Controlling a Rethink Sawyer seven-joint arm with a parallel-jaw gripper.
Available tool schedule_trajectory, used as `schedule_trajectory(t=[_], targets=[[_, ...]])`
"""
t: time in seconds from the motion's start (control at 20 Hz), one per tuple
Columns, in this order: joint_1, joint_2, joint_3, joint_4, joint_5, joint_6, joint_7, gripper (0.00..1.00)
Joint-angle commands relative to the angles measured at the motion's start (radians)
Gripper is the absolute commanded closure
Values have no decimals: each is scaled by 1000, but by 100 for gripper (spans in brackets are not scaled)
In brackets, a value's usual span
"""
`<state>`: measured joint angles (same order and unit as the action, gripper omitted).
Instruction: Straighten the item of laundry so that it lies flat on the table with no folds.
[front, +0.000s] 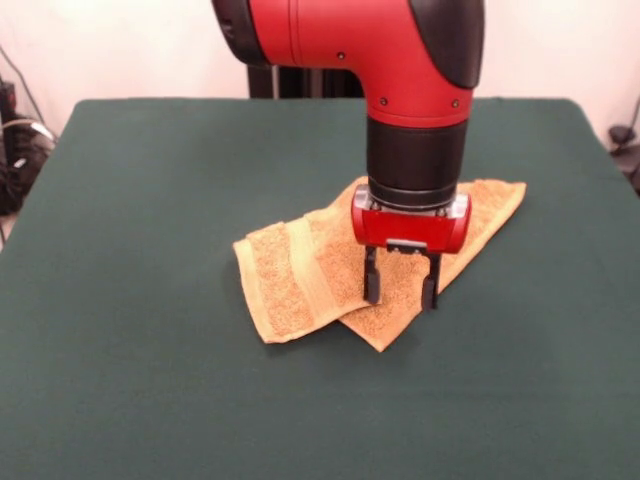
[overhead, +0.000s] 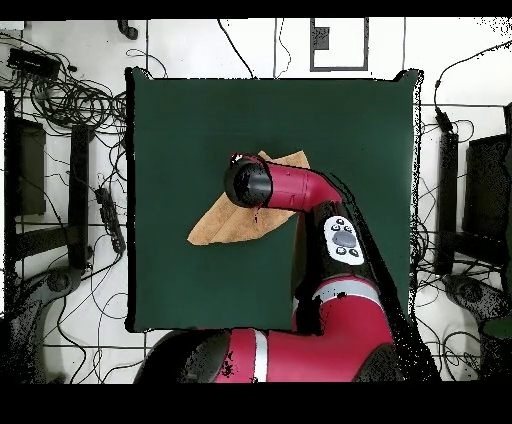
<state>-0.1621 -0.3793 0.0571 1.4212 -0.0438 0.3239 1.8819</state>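
Right now my claw (front: 401, 290) hangs straight down with its two dark fingers (front: 371, 281) parted almost as wide as they go, holding nothing; the tips stand at or just above the towel (front: 300, 275), and I cannot tell from the front view whether they touch the cloth. In that view the towel lies near the middle of the table (front: 130, 300), running from about eight o'clock to two o'clock under the claw. One flap with a smoother woven band is folded over at the eight o'clock end, and a pointed corner juts out at six o'clock just beneath the fingers. From overhead the arm's wrist (overhead: 250, 183) covers the middle of the towel (overhead: 215, 228), so I only see cloth poking out on either side of it.

My worry is the layers. If I close here, I judge the fingers could pinch both the flap and the sheet under it, so any pull drags the whole towel across the felt instead of opening the fold. Soft terry may also slip out of a shallow pinch. And pressing down too far risks jamming the tips into the table top.
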Motion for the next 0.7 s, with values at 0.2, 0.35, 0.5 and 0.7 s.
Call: schedule_trajectory(t=[0.2, 0.35, 0.5, 0.7], targets=[[18, 17, 18, 65, -61, 40, 44, 0], [27, -26, -10, 100, -67, 39, 58, 0], [16, -54, -19, 128, -78, 40, 51, 0], [-10, -91, -20, 159, -100, 38, 40, 0]])
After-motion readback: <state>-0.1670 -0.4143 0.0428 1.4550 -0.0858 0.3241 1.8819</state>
